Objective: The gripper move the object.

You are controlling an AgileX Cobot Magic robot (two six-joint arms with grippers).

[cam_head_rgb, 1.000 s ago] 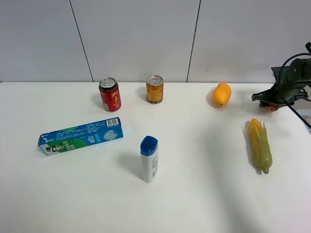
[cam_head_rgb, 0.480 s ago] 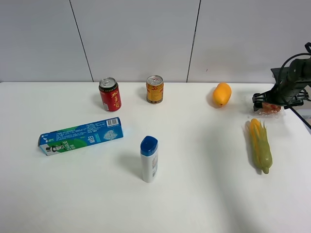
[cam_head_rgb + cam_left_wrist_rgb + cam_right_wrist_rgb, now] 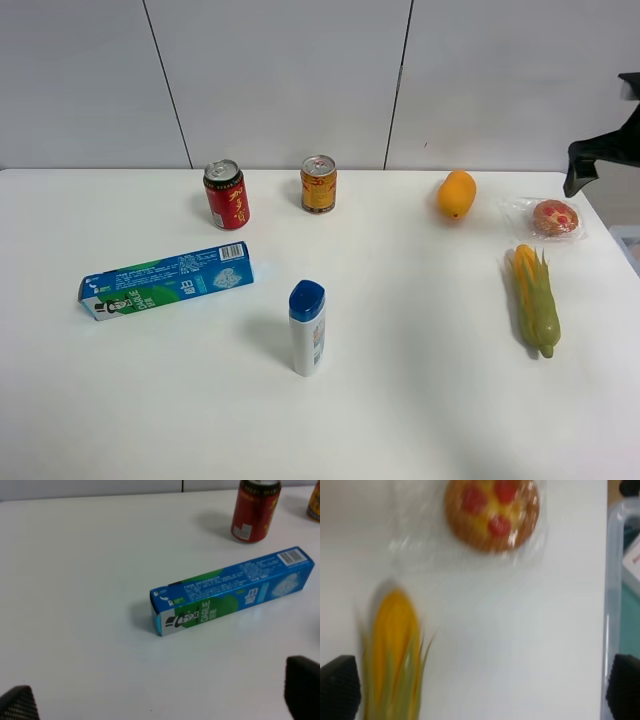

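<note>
The object, a round golden-brown bun with red spots in clear wrap (image 3: pixel 555 217), lies on the white table at the far right, behind the corn. In the right wrist view the bun (image 3: pixel 492 511) lies free, well away from the fingers. My right gripper (image 3: pixel 582 170) is raised above the table's right edge, just right of and behind the bun. Its jaws stand wide apart and empty in the right wrist view (image 3: pixel 482 687). My left gripper (image 3: pixel 160 695) is open and empty, near the blue toothpaste box (image 3: pixel 232 590). It does not show in the exterior view.
A corn cob (image 3: pixel 535 298) lies in front of the bun, an orange mango (image 3: pixel 457 193) to its left. Red can (image 3: pixel 227 194), yellow can (image 3: pixel 319 183), toothpaste box (image 3: pixel 166 279) and a white bottle with a blue cap (image 3: pixel 307 327) stand further left. A clear bin (image 3: pixel 620 580) sits past the table's right edge.
The right gripper was down on the bun; it has let go, lifted and pulled back to the right. The bun now lies uncovered on the table.
</note>
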